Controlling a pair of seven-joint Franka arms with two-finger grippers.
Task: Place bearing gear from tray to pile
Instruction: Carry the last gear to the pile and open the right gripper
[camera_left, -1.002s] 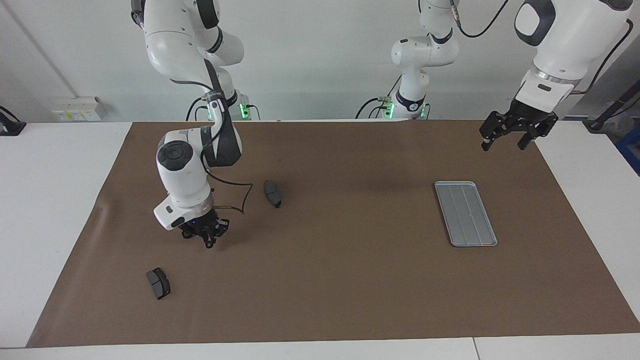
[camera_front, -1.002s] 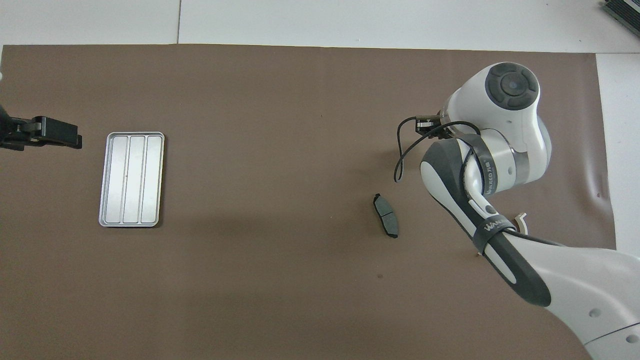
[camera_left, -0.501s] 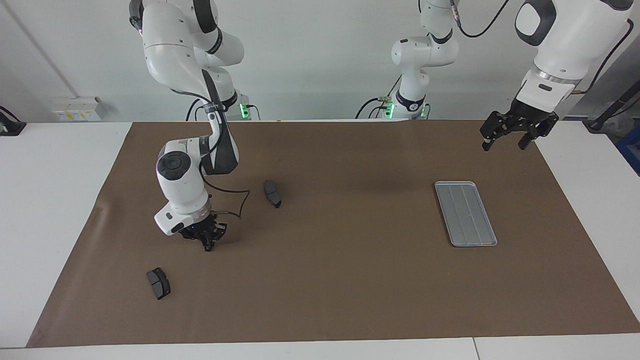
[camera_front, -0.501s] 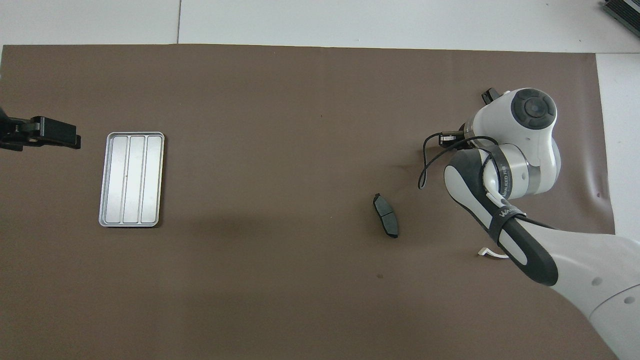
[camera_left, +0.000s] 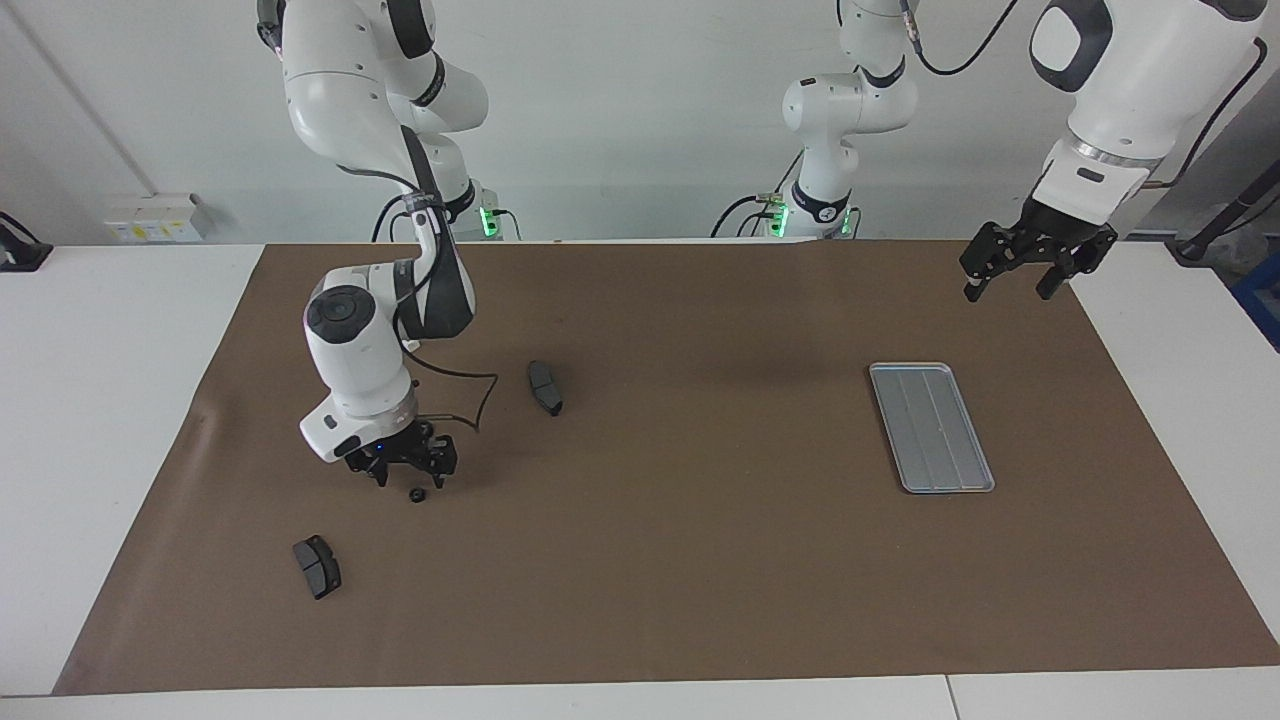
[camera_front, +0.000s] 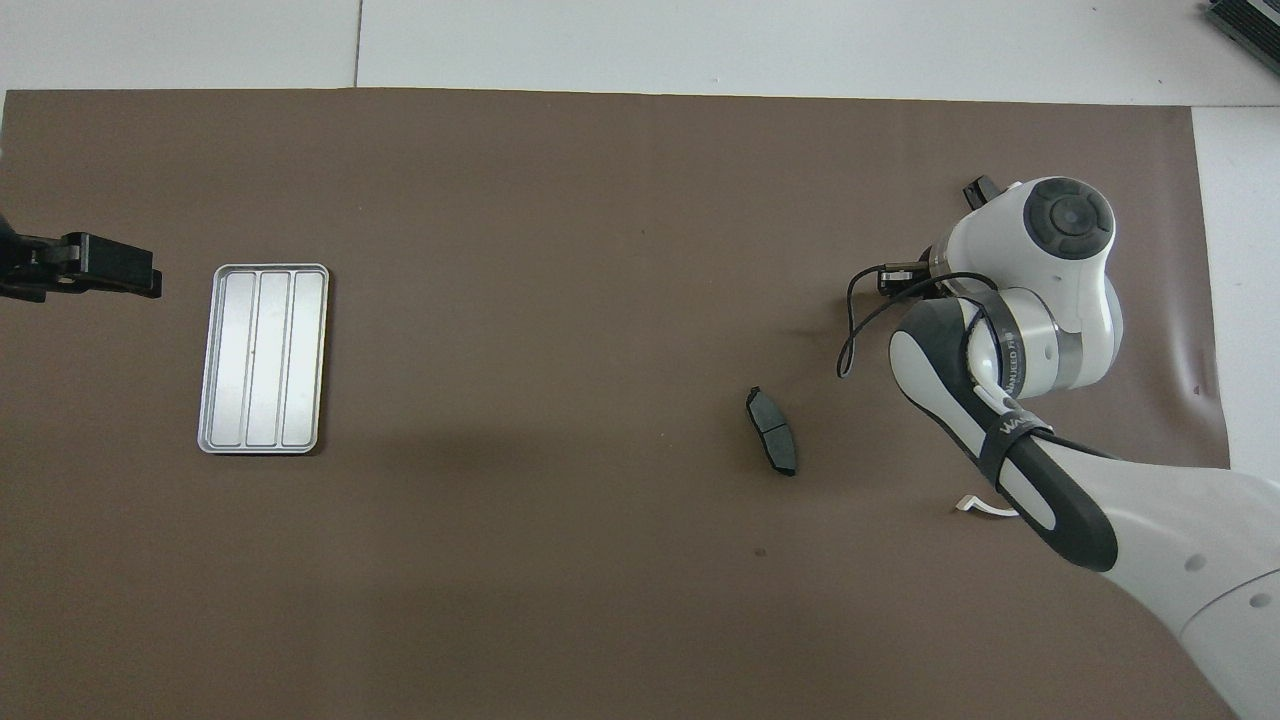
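Bearing gear, a small black disc, lies on the brown mat directly below the right end effector, whose fingers stand spread just above it, holding nothing. That arm bends steeply down toward its end of the desk. The left end effector waits open, raised near the mat's corner. The tray lies bare.
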